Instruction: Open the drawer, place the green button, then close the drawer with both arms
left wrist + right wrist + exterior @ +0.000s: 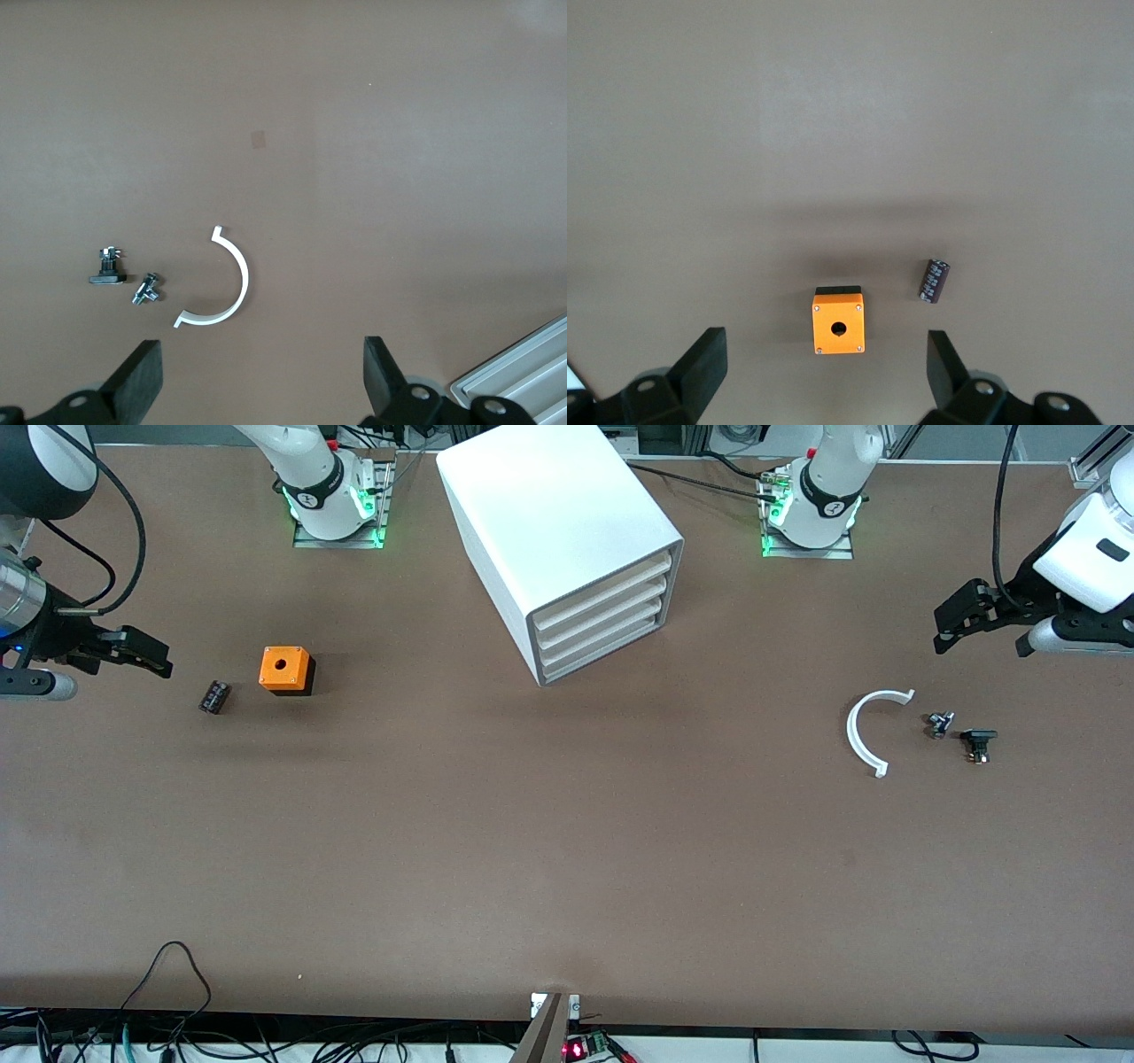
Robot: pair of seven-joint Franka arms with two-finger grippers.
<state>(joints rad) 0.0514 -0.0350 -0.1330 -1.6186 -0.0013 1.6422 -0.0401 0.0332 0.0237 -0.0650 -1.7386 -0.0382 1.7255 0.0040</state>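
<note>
The white cabinet [567, 540] stands between the two arm bases, and all its drawers are shut. The bottommost drawer [604, 652] sits flush with the front. A corner of the cabinet shows in the left wrist view [523, 376]. The green button is in view. My left gripper [959, 618] is open and empty, up over the left arm's end of the table; in its wrist view [261, 376] it is over bare table beside a white arc. My right gripper [158, 657] is open and empty over the right arm's end; in its wrist view [826, 367] it is beside the orange cube.
An orange cube with a hole [285, 670] [838, 325] and a small dark cylinder [214, 696] [935, 280] lie at the right arm's end. A white arc [866, 731] [221, 283], a small metal part [939, 724] [147, 288] and the dark flat-capped green button lie at the left arm's end.
</note>
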